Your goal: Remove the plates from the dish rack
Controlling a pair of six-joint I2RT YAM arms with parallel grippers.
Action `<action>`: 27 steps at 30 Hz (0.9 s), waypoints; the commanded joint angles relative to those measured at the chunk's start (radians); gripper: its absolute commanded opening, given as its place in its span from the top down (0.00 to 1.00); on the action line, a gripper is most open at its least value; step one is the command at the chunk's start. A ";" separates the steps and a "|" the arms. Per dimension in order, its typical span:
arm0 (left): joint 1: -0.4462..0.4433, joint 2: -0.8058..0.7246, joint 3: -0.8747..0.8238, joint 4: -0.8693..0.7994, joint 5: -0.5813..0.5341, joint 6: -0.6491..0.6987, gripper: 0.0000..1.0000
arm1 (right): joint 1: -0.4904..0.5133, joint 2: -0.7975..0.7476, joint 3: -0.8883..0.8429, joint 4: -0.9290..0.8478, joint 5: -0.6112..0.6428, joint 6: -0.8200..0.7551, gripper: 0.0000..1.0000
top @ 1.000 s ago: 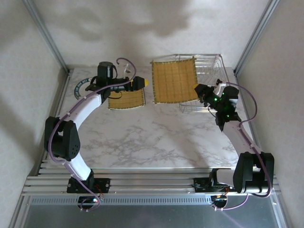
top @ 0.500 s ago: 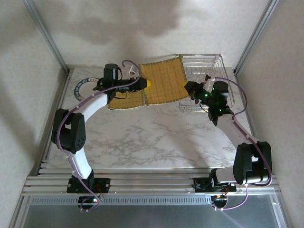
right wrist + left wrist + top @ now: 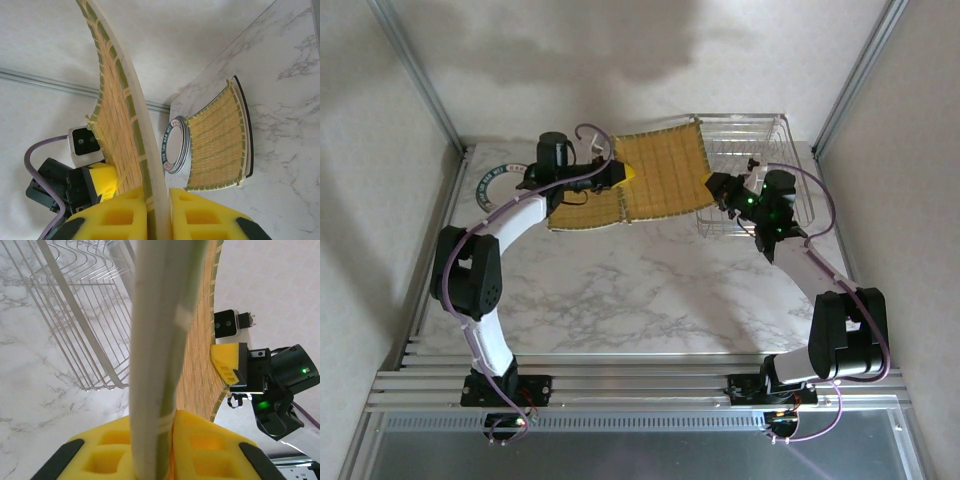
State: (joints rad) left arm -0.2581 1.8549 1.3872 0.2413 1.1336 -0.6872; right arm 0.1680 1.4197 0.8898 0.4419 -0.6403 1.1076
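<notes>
A yellow grid-patterned square plate (image 3: 665,175) hangs above the table between both arms, left of the wire dish rack (image 3: 752,165). My left gripper (image 3: 620,176) is shut on its left edge, and my right gripper (image 3: 716,186) is shut on its right edge. In the left wrist view the plate (image 3: 160,315) runs edge-on between the pads of the left gripper (image 3: 160,437), with the rack (image 3: 75,315) behind. The right wrist view has the right gripper (image 3: 157,212) clamping the plate's rim (image 3: 131,115). A second yellow plate (image 3: 586,210) lies on the table beside stacked round dark-rimmed plates (image 3: 492,182).
The rack stands at the back right corner against the frame post (image 3: 850,80). The second yellow plate (image 3: 220,140) and the round plates (image 3: 174,145) lie at the back left. Bare marble table (image 3: 650,290) spreads in front of them.
The right gripper has carried the yellow plate left, away from the rack. The left gripper has swung right and shut on the plate's left edge. Little has moved in the last half second.
</notes>
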 commanded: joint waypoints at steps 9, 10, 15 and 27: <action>-0.016 0.000 -0.017 0.096 -0.058 0.037 1.00 | 0.041 0.018 0.075 0.055 -0.005 0.002 0.91; -0.016 -0.002 -0.021 0.096 -0.060 0.035 1.00 | 0.042 0.019 0.077 0.054 -0.008 0.001 0.86; -0.015 -0.012 -0.044 0.184 -0.050 -0.004 1.00 | 0.041 0.027 0.083 0.040 -0.006 -0.002 0.62; -0.005 -0.025 -0.063 0.238 -0.049 -0.042 1.00 | 0.041 0.013 0.104 -0.047 0.011 -0.044 0.01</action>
State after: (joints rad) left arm -0.2611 1.8549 1.3251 0.3870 1.0920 -0.7273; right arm 0.2016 1.4532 0.9504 0.3965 -0.6258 1.0847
